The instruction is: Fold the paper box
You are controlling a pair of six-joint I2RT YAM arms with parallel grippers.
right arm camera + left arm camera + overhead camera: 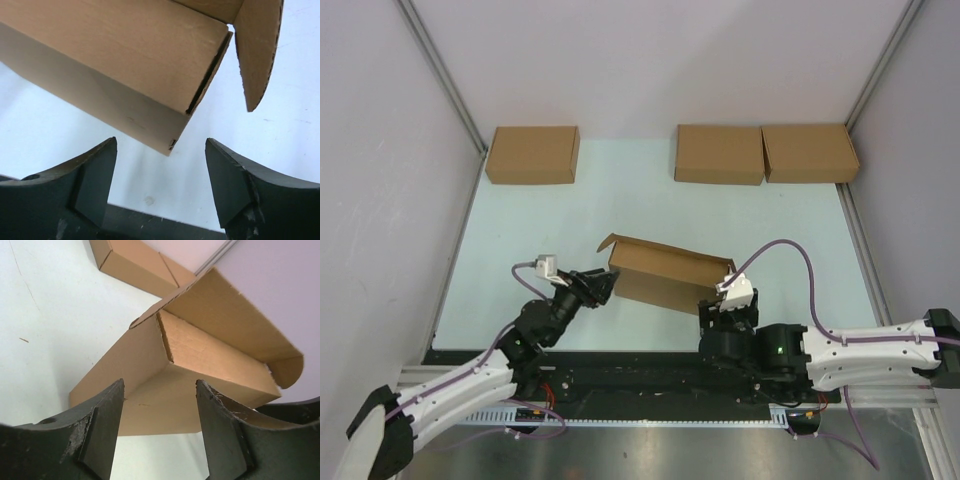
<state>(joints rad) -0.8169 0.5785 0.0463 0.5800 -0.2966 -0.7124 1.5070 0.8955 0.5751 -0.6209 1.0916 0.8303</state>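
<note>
table [520,260]: pale, walled on three sides
paper box [665,275]: sitting mid-table, lid standing half-open
left gripper [160,390]: gaping wide, facing box's left end
right gripper [161,144]: gaping wide, facing box's right corner

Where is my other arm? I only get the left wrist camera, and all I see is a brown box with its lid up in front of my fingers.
Observer: The right gripper is at the paper box's near right corner, fingers spread, touching nothing.
Operator: How many other boxes are there?
Observer: Three closed cardboard boxes line the table's far edge, one on the left, two side by side on the right.
Operator: Is my box sitting straight?
Observer: No. From above it lies slanted, its right end closer to the near edge.
</note>
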